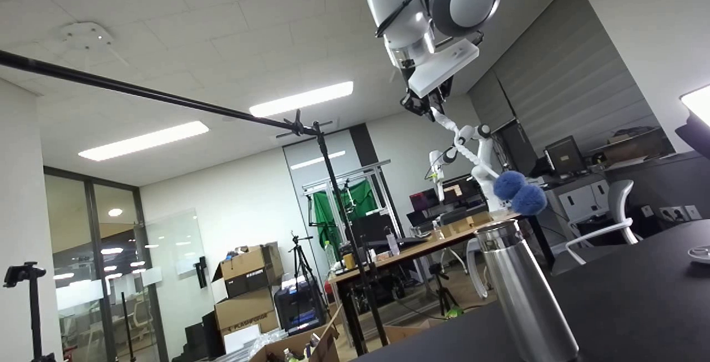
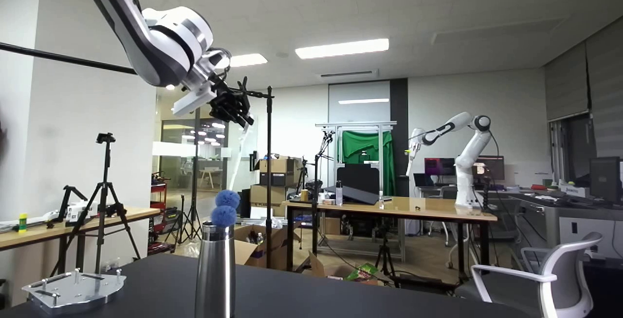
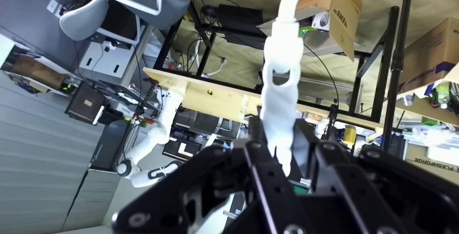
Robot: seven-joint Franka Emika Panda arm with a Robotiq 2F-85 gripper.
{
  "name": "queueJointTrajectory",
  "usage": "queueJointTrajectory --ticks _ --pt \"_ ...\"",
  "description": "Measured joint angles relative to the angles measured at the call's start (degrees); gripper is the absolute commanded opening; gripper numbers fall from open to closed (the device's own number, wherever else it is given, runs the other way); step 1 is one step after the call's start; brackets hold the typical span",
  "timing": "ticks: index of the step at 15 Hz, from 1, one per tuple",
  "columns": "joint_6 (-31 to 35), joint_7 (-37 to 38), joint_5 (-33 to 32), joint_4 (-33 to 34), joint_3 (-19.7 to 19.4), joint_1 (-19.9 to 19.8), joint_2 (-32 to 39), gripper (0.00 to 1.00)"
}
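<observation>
My gripper point(image 1: 434, 111) is shut on the upper end of a long white handle point(image 3: 279, 105), which lies between both finger pads in the wrist view. Tilted downward, the handle point(image 2: 238, 157) ends in two fuzzy blue balls point(image 2: 225, 208), seen in both exterior views. A brushed-steel tumbler point(image 1: 527, 301) stands upright on the black table. In an exterior view the lower ball overlaps the tumbler's rim point(image 2: 214, 225). From a different angle the blue balls point(image 1: 518, 193) appear above the rim and off to its side. The wrist view does not show the balls or the tumbler.
On the black tabletop point(image 2: 316, 293) lies a metal plate with short posts point(image 2: 73, 291). A black stand pole point(image 2: 269, 172) and a tripod point(image 2: 103, 186) rise behind it. Further back are a white chair point(image 2: 569, 279) and a wooden table bearing another robot arm point(image 2: 469, 155).
</observation>
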Motion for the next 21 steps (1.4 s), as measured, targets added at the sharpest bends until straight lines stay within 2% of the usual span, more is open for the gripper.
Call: queueJointTrajectory --ticks 3,8,12,17,18,21 --pt "-3.8 4.3 -5.8 0.1 1.1 2.4 -2.4 0.06" --pt "-4.1 11.1 -15.7 0.2 1.9 3.2 -4.2 0.06" --pt "-2.9 13.1 -17.8 0.2 1.7 2.8 -4.2 0.06" --pt "3.9 13.9 -17.8 0.4 0.5 1.0 -3.2 0.06" --pt "5.3 14.0 -17.8 0.5 0.2 0.5 -2.8 0.25" --pt "7.2 14.4 -17.8 1.0 -0.3 -0.4 -1.4 0.25"
